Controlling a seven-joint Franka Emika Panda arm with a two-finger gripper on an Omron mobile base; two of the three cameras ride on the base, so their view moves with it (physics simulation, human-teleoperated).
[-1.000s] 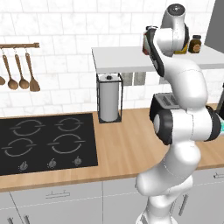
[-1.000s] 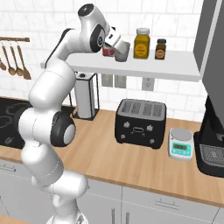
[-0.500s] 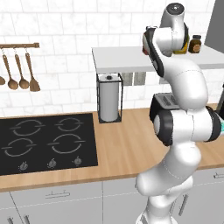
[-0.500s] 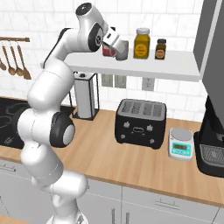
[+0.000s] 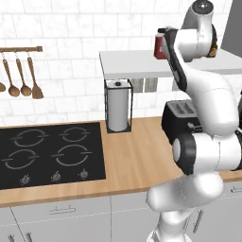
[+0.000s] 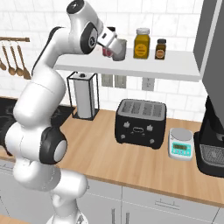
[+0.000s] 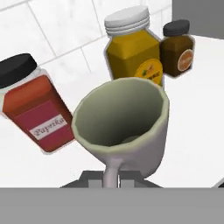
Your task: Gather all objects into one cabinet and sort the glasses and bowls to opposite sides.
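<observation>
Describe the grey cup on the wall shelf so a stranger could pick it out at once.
Find the white wall shelf above the black toaster. Near its middle, beside three lidded jars, the robot's fingers are shut on the grey cup. Unlike the red paprika jar, yellow jar and brown jar, it is open-topped, plain and label-free.

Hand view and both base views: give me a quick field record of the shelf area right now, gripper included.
gripper: shut on the grey cup
grey cup: open mouth toward the hand camera, empty inside
shelf: white, above the counter
paprika jar: red, black lid, beside the cup
yellow jar: white lid, on the shelf
small brown jar: dark lid, next to the yellow jar
toaster: black, on the wooden counter below
</observation>
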